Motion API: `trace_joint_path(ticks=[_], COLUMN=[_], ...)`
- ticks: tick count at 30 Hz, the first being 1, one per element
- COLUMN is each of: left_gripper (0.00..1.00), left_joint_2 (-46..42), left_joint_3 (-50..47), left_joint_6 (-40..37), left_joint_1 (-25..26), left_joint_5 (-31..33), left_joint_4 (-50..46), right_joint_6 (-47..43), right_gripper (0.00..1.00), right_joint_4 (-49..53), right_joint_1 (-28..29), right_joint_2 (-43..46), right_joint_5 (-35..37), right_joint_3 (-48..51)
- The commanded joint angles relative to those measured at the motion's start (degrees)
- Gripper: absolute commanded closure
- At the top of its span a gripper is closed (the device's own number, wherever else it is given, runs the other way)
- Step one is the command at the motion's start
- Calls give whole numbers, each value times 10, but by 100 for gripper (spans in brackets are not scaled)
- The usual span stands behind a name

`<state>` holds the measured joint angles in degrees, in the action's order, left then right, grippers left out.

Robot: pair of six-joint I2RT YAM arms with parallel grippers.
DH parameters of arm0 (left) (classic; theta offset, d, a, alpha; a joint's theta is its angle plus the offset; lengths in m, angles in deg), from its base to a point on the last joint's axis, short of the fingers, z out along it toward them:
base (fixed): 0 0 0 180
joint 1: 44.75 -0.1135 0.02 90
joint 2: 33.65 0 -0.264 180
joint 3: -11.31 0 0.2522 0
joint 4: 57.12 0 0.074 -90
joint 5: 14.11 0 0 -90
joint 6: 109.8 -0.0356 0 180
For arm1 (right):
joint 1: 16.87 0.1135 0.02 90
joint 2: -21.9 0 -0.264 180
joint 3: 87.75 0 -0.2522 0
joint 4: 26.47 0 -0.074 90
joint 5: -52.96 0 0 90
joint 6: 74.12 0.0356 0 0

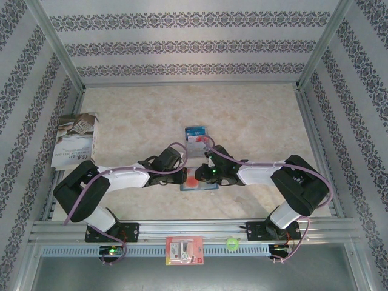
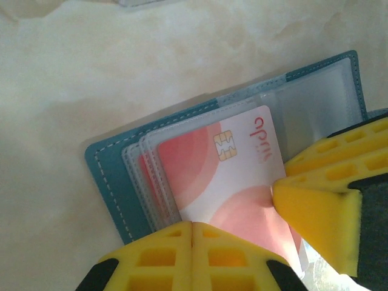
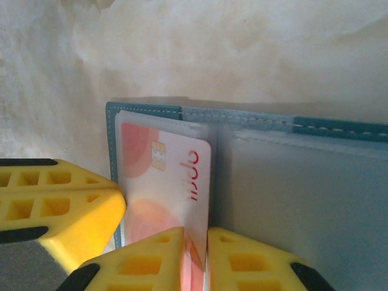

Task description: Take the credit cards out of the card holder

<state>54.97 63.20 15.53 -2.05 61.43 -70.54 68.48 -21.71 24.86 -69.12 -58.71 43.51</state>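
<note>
Right end effector (image 3: pixel 195 245) around credit card (image 3: pixel 162 176)

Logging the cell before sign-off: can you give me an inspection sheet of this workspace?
Surface: pale marbled table.
Job's things: card holder open, holding a red-and-white card; blue card out on the table.
Clutter: book far left; packet and green object on the near rail.
Hands: left hand shut at the holder; right hand fingers nearly together over the card, grip unclear.
Cables: purple cables loop along both arms.
Surroundings: patterned walls, metal frame.
</note>
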Motion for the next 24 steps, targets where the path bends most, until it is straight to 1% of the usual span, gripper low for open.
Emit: trace_joint_path(ticks=[1, 9, 12, 18, 21, 24], left_gripper=[100, 100, 100, 100, 100, 100], left_joint_2=[22, 11, 12, 5, 2, 3], left_joint_3=[-5, -11, -12, -14, -16, -14], left_joint_6=[-17, -14, -14, -14, -15, -17], left_joint_1=[9, 9, 8, 8, 8, 8], left_joint_5=[-12, -5, -5, -5, -9, -13], left_joint_4=[-41, -50, -47, -40, -37, -38], right_joint_6=[7, 8, 9, 3, -1, -3], right_gripper=[87, 99, 100, 100, 98, 89], right_joint_4=[-28, -27, -25, -16, -18, -29], right_joint_1=[-3, -9, -9, -9, -9, -9], right_joint_2=[-10, 12, 22, 46, 47, 47], right_joint_5=[-11, 9, 19, 30, 30, 24], right_joint_3=[9, 31, 40, 55, 59, 61])
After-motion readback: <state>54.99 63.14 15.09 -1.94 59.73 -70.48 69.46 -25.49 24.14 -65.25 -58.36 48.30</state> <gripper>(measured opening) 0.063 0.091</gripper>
